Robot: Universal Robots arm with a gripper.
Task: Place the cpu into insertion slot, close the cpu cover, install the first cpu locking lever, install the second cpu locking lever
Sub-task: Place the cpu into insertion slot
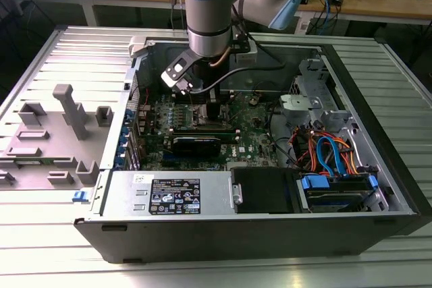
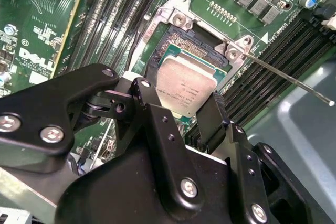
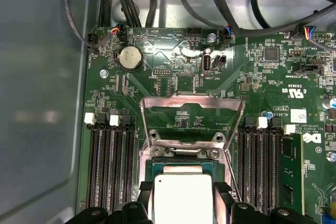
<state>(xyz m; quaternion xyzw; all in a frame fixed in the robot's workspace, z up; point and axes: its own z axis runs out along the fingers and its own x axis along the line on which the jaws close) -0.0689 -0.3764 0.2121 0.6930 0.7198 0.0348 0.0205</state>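
Note:
The cpu [image 2: 186, 85], a flat square chip with a silvery top, sits between my black fingers [image 2: 152, 114] directly over the insertion slot [image 2: 181, 38], whose dark pin field shows beyond the chip's far edge. My gripper [image 2: 181, 103] is shut on the cpu. In the first wrist view the cpu [image 3: 181, 195] is held above the slot, not yet in it. The cpu cover [image 3: 191, 102], a thin silver frame, stands swung up and open behind the slot. A thin locking lever [image 2: 294, 80] juts out free from the slot's corner. In the exterior view the gripper [image 1: 202, 99] is down inside the computer case.
Long black memory slots [image 3: 107, 166] flank the socket on both sides. The open case [image 1: 223, 234] holds a power supply, a drive bay [image 1: 337, 187] with blue and orange cables, and a black card [image 1: 196, 143]. A grey fixture [image 1: 64, 133] lies at the exterior view's left.

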